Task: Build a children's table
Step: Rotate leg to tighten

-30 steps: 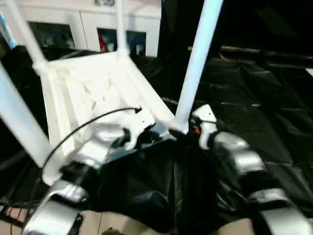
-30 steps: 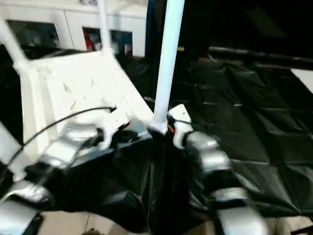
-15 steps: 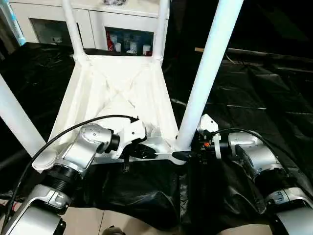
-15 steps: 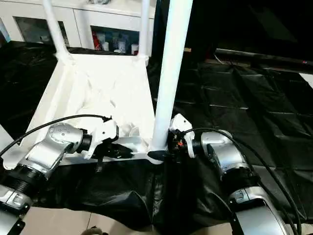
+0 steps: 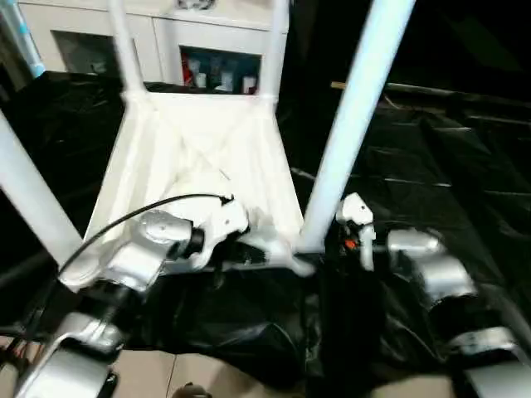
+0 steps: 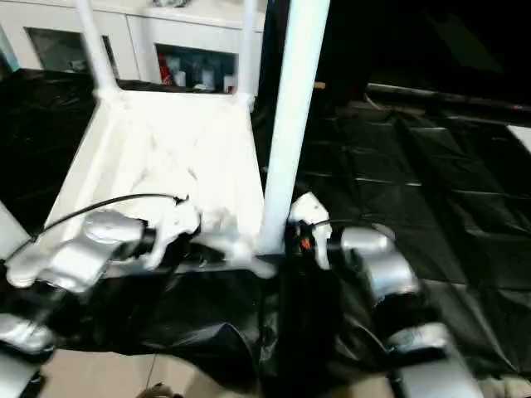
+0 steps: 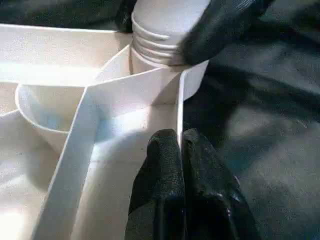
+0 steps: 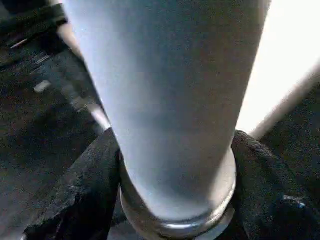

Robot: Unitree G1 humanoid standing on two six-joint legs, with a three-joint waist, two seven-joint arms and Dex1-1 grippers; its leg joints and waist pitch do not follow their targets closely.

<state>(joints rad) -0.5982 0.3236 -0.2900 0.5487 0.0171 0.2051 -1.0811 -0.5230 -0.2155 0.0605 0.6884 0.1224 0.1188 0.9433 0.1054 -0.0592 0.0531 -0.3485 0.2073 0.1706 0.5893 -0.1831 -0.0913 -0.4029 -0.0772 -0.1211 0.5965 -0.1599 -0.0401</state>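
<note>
The children's table (image 5: 199,141) lies upside down on black plastic sheeting (image 5: 448,166), its ribbed underside facing up and 4 legs standing up from the corners. The near right leg (image 5: 348,124) rises from its corner socket just in front of the robot. The right claw (image 8: 172,192) grips this leg at its base, 1 black finger pressed on each side of the round shaft just above the ridged collar. The left claw (image 7: 181,150) is closed, its 2 fingers (image 7: 162,170) pinching the thin upright rim of the table's underside, close to that same corner socket. A white cabinet (image 5: 191,41) with glass doors stands behind the table.
</note>
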